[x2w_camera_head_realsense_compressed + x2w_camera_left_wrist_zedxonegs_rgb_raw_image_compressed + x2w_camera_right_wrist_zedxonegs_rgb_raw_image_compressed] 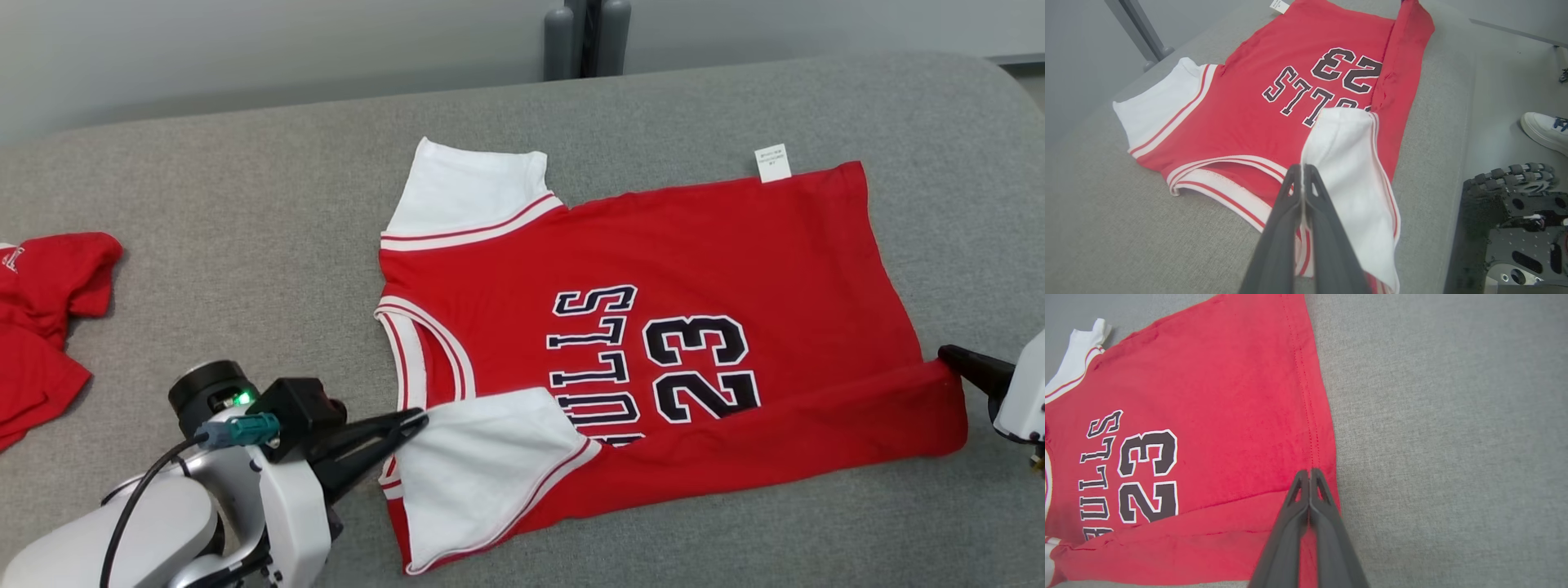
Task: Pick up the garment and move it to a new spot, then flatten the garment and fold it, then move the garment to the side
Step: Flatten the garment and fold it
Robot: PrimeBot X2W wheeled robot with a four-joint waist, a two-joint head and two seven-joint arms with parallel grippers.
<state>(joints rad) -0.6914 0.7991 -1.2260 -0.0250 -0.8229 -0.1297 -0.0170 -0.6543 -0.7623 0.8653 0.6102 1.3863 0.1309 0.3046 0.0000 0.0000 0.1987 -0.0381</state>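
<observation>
Red knit cloth, soft and light: the Bulls 23 jersey will sag and crease wherever it goes unsupported, so I judge the two ends of its near edge the best places to hold. It lies spread on the grey cloth-covered desk, between the two pairs of fingers. The left fingers are pressed fully together on the white sleeve. The right fingers are clamped tight on the hem corner. Between them a red strip is turned over onto the lettering. Trim is white with red stripes, and a care tag lies beyond the right fingers.
</observation>
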